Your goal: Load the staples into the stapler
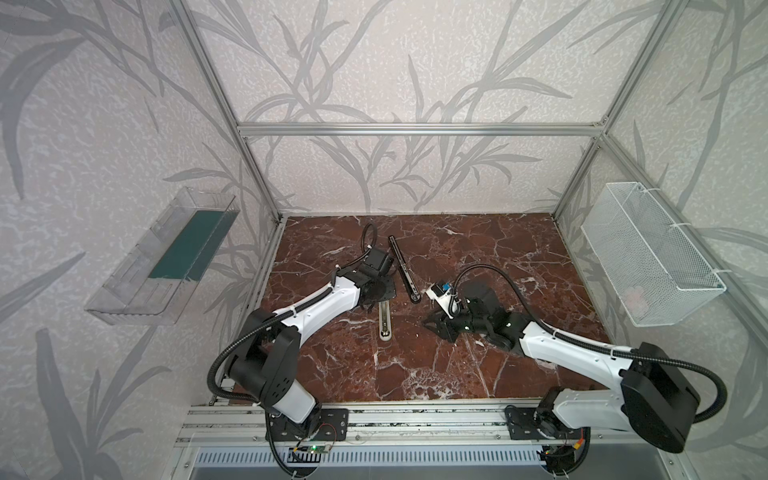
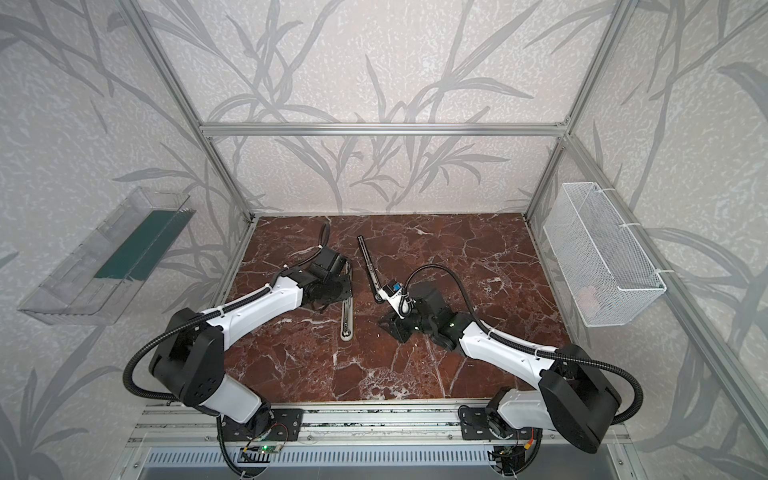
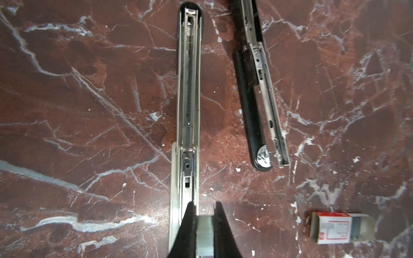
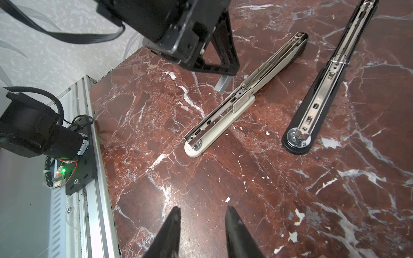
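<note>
My left gripper point(image 3: 204, 204) is shut on the staples point(image 3: 205, 232), a grey metallic strip held between its black fingers. The strip hangs just beside the white stapler point(image 3: 187, 100), which lies unfolded flat with its metal channel facing up. In the right wrist view the staples point(image 4: 222, 86) stick out below the left gripper point(image 4: 221, 72), close to the white stapler point(image 4: 223, 116) near its hinge. In both top views the left wrist covers part of the white stapler point(image 1: 384, 322) point(image 2: 345, 320). My right gripper point(image 4: 203, 210) is open over bare marble with nothing between its fingers.
A black stapler point(image 3: 257, 100) point(image 1: 403, 266) lies unfolded next to the white one. The white staple box with red print point(image 3: 330, 227) lies open on the marble. A clear bin point(image 1: 162, 257) hangs on the left wall and a wire basket point(image 1: 648, 253) on the right wall.
</note>
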### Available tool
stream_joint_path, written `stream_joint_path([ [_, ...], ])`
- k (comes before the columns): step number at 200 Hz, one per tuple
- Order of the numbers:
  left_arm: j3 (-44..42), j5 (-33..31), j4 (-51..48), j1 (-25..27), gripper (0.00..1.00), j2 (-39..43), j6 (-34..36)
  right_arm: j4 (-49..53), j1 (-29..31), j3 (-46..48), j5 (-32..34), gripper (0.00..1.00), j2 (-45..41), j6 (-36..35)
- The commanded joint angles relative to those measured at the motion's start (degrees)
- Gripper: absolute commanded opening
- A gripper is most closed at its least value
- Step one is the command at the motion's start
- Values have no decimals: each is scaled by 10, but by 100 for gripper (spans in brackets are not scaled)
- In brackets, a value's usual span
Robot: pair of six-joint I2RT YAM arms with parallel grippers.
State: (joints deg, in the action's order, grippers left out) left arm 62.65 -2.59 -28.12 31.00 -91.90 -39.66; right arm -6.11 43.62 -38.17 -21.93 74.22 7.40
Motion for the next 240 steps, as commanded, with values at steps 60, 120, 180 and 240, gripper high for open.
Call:
stream_joint_path([
  [60, 53, -94, -41, 20, 6, -66, 3, -15, 4, 3, 4, 35, -9, -5],
  [120, 56, -102, -40, 21, 6, -71, 12, -11, 4, 0, -9, 36, 1, -3],
  [180, 65, -110, -37, 21, 6, -86, 27, -11, 5, 3, -8, 35, -5, 1],
  [240, 79, -111, -34, 21, 6, -107, 29, -10, 5, 2, -5, 35, -5, 0],
])
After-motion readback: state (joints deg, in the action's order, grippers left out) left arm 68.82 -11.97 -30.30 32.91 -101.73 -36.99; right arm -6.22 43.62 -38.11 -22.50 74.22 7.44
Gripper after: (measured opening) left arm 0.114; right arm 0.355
